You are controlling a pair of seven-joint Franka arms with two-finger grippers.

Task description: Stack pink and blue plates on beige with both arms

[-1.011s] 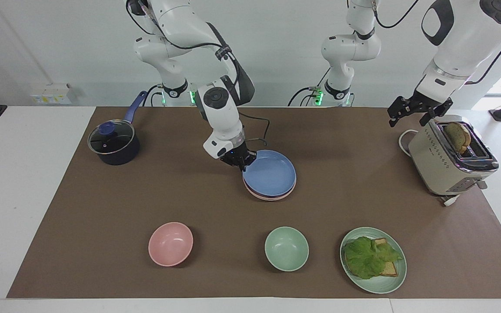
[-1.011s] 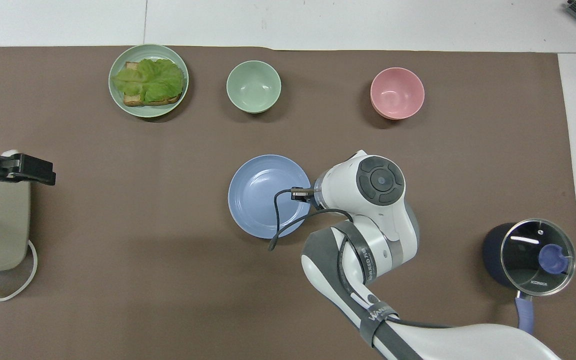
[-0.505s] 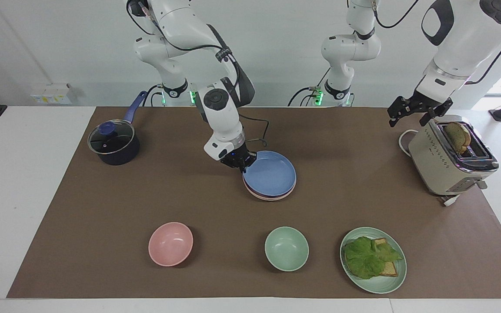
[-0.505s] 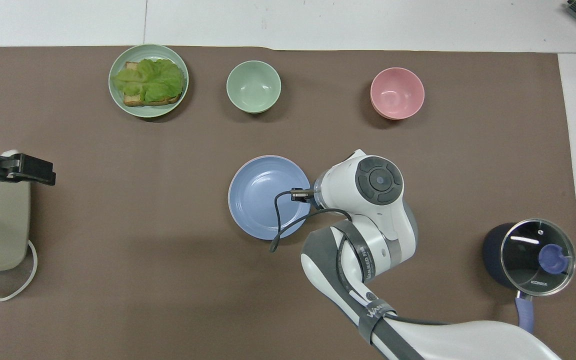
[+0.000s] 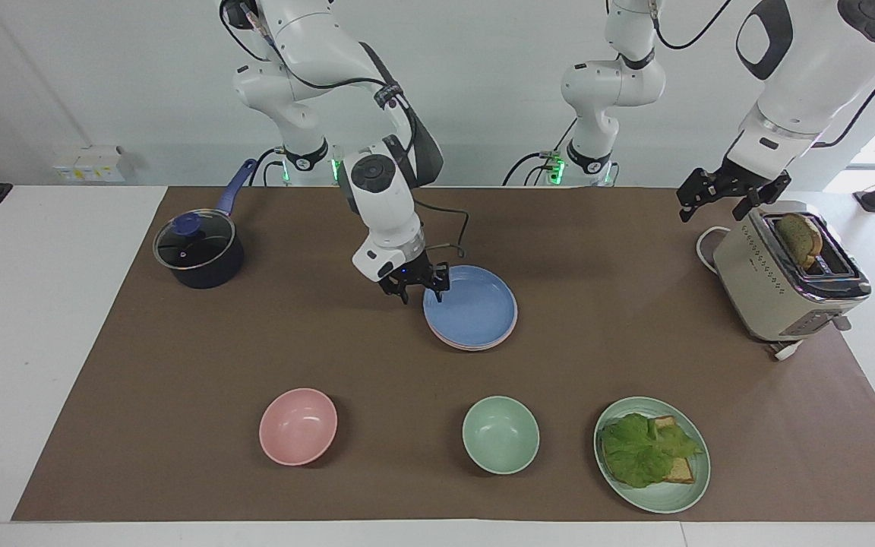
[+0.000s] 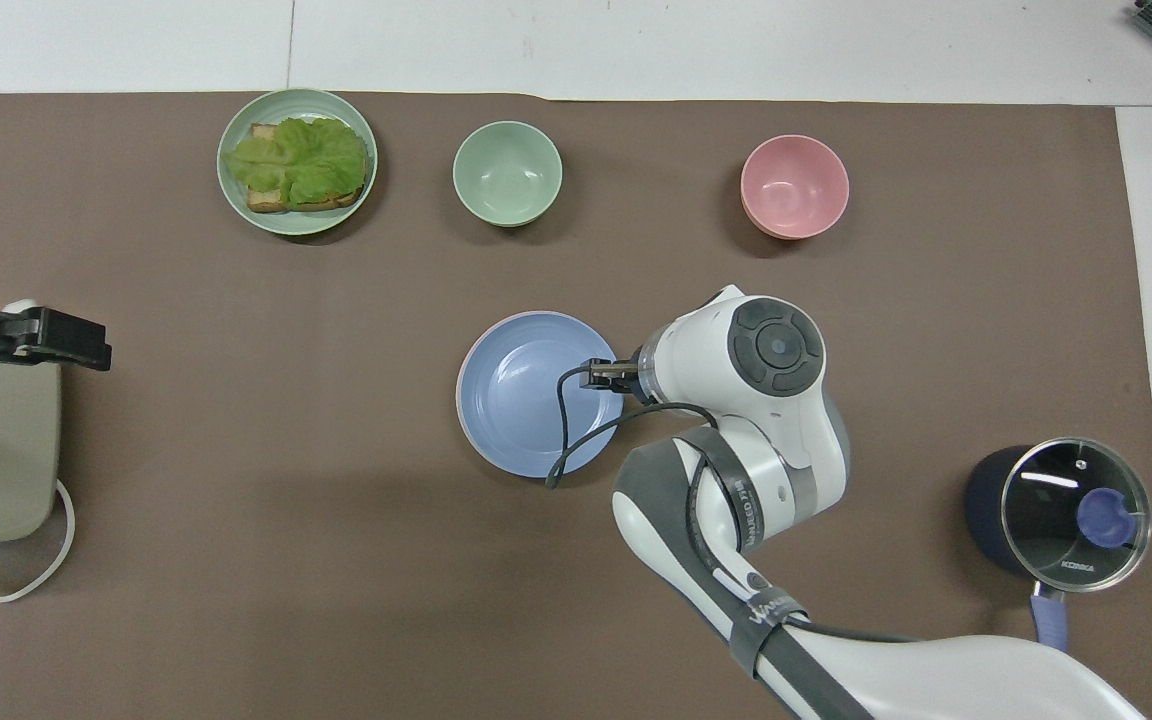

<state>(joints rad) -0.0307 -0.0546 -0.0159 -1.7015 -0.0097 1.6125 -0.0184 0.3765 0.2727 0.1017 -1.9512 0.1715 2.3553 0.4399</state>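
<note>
The blue plate (image 5: 475, 308) (image 6: 526, 395) lies flat on top of a stack in the middle of the brown mat. A thin rim of the pink plate (image 5: 472, 346) shows under it. The beige plate is hidden beneath them. My right gripper (image 5: 421, 295) hangs open at the blue plate's edge nearer the pot, with one fingertip over the rim and one outside it, holding nothing. In the overhead view its fingers show at the plate's right edge. My left gripper (image 5: 718, 203) (image 6: 76, 345) waits open and empty in the air beside the toaster.
A beige toaster (image 5: 779, 281) with a bread slice stands at the left arm's end. A lidded dark pot (image 5: 198, 249) stands at the right arm's end. A pink bowl (image 5: 298, 425), a green bowl (image 5: 500, 434) and a green plate (image 5: 692, 490) with lettuce lie farthest from the robots.
My right gripper has opened and let go of the blue plate's rim. The plate has settled flat on the stack, and the gripper has risen slightly. The left arm has not moved.
</note>
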